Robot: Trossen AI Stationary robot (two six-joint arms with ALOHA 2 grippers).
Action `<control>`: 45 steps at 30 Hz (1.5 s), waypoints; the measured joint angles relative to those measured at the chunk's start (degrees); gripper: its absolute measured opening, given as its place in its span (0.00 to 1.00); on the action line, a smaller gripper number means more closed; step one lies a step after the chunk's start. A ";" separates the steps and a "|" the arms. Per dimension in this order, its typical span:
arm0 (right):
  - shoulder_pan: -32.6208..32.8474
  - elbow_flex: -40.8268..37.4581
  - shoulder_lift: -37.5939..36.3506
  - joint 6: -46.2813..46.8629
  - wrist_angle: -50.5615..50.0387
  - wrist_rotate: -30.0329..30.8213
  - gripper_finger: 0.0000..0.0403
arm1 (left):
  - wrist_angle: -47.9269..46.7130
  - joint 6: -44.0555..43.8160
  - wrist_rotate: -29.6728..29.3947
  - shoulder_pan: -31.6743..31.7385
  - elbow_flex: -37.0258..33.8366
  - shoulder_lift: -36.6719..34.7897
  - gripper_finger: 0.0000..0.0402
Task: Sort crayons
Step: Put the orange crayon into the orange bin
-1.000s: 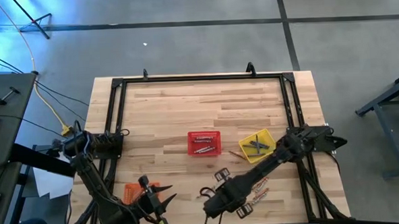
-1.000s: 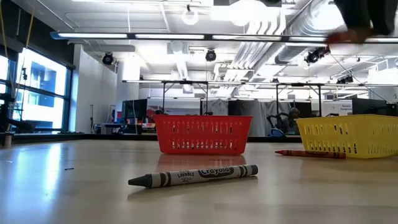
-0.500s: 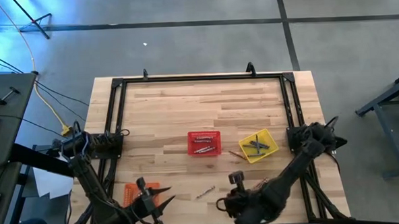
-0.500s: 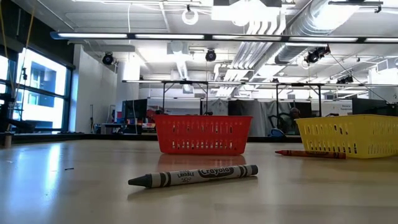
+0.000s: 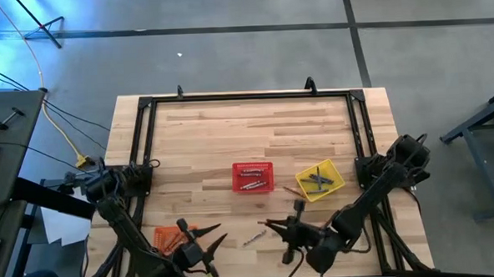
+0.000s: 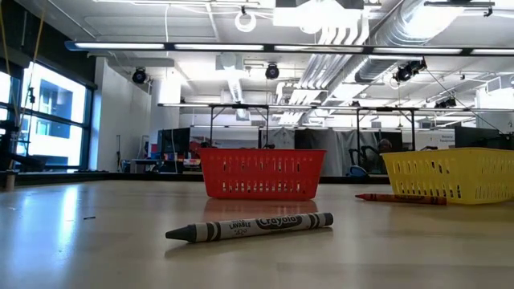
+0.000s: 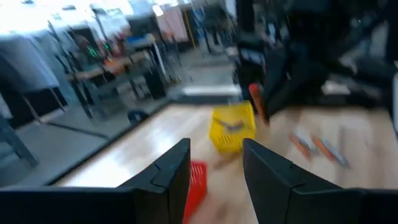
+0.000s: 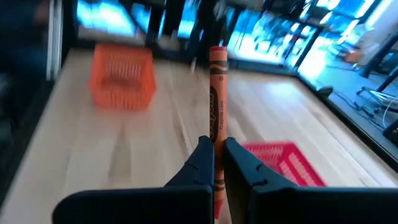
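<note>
My right gripper (image 5: pixel 278 227) hovers over the near middle of the table, shut on an orange crayon (image 8: pixel 217 93), and faces the orange basket (image 5: pixel 166 238). My left gripper (image 5: pixel 208 239) stands open beside that basket with nothing between its fingers (image 7: pixel 216 152). A grey crayon (image 5: pixel 253 238) lies flat on the table between the two grippers, as the low view also shows (image 6: pixel 253 227). A red crayon (image 6: pixel 400 198) lies beside the yellow basket (image 5: pixel 320 179). Several more crayons (image 7: pixel 317 146) lie loose on the wood. My right gripper pinches the orange crayon between its two fingers, on the part nearer one end (image 8: pixel 217 142). The crayon stands across the fingers and sticks up from their tips. The fingers come nearly level from the table's right. The crayon is clear of the table.
The red basket (image 5: pixel 253 177) at mid table holds crayons, and so does the yellow basket to its right. A black frame (image 5: pixel 245 97) runs around the tabletop. Bare wood spreads across the far half of the table (image 5: pixel 247 130).
My right gripper has swung up from pointing down at the table to lying nearly level, turned toward the table's left, still shut on the orange crayon. It has left the low view. The grey crayon, earlier under the arm, shows. My left gripper has edged rightward.
</note>
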 joint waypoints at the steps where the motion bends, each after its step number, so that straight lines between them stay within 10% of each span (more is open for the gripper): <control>1: -0.22 -1.12 0.00 -0.90 4.42 1.06 0.00 | 0.69 0.00 -1.55 0.42 0.00 0.09 0.33; 10: -2.29 -7.21 -0.07 -5.84 28.68 1.25 0.00 | 13.56 3.36 -0.55 6.63 0.00 0.28 0.33; 21: -3.35 -7.96 0.39 -2.78 30.01 3.62 0.00 | 37.50 32.86 4.41 9.52 -0.02 0.36 0.33; 45: 0.47 -2.85 5.27 -3.89 32.09 13.91 0.00 | 48.10 41.20 5.47 10.53 0.02 1.32 0.33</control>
